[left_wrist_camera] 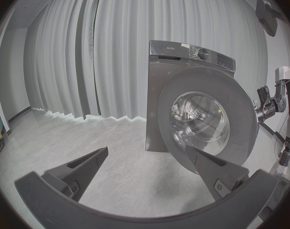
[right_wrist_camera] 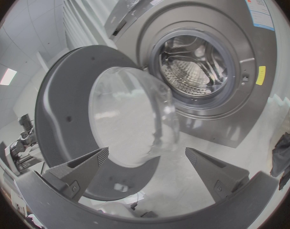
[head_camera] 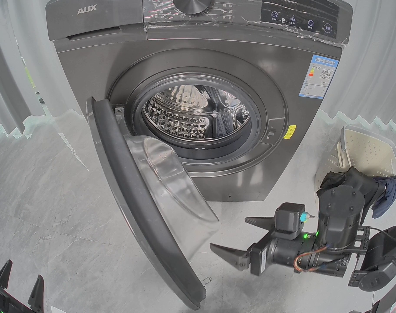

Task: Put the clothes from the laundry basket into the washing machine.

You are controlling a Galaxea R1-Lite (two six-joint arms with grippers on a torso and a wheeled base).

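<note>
The washer [head_camera: 250,66] is standing at the far middle of the floor [head_camera: 41,188], with a pale pleated curtain [head_camera: 376,66] hanging behind it. Its door [head_camera: 124,183] is hanging wide open, hinged on the left and swinging out toward the near side, with the glass bowl [head_camera: 172,183] bulging to the right. The drum [head_camera: 176,118] is lying open to view, its perforated steel wall catching the light. The basket [head_camera: 371,148], pale and perforated, is sitting on the floor to the right of the washer, near its right front corner. The clothes [head_camera: 358,179] are lying in the basket, a black piece spilling over its near rim and a dark blue piece [head_camera: 389,192] draping over the rim just beside it. The right gripper [head_camera: 230,233] is hovering above the floor at the near right, between the door's free edge and the basket, pointing left toward the door; its fingers [right_wrist_camera: 87,163] are spreading wide apart and gripping nothing. The left gripper [head_camera: 23,272] is sitting low at the near left corner, well apart from the door, looking across the floor at the door's outer face; its fingers [left_wrist_camera: 84,166] are likewise gaping wide and gripping nothing.
</note>
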